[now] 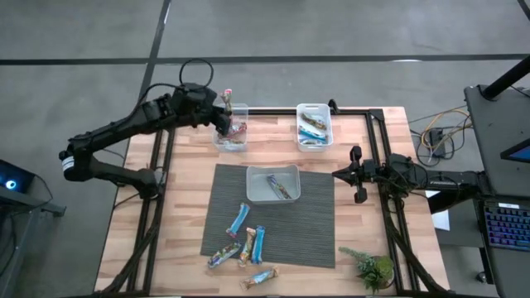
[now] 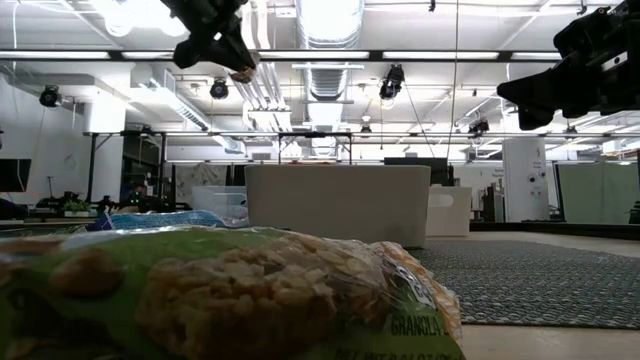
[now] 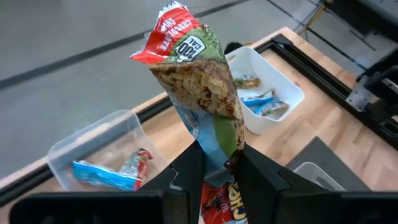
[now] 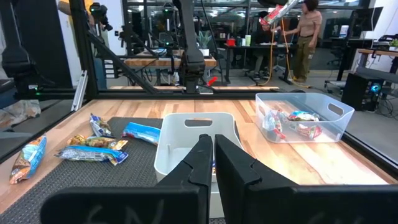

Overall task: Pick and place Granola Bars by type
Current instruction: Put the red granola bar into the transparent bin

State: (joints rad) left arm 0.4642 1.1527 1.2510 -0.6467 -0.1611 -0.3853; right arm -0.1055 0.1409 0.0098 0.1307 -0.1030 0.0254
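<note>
Your left claw [image 3: 217, 171] is clamped on one granola bar [image 3: 196, 87] with a red, green and tan wrapper, gripping its lower end so the bar stands up between the fingers. In the high view that claw [image 1: 222, 112] hangs over the far-left clear tub [image 1: 231, 126], which already holds red-wrapped bars. The neighbouring far tub [image 1: 314, 127] holds blue-wrapped bars. A third tub [image 1: 272, 183] sits on the far edge of the grey mat [image 1: 315, 223] with a couple of bars inside. On the near part of the mat you have four loose bars [image 1: 246, 240], blue and multicoloured mixed together, and one more lies just off the mat's near edge on the wooden desk [image 1: 182, 199]. Your right claw [image 1: 358, 175] waits with its fingers pressed together and empty, above the desk just beside the mat's right edge. A small green plant [image 1: 371, 266] stands at the near-right corner
</note>
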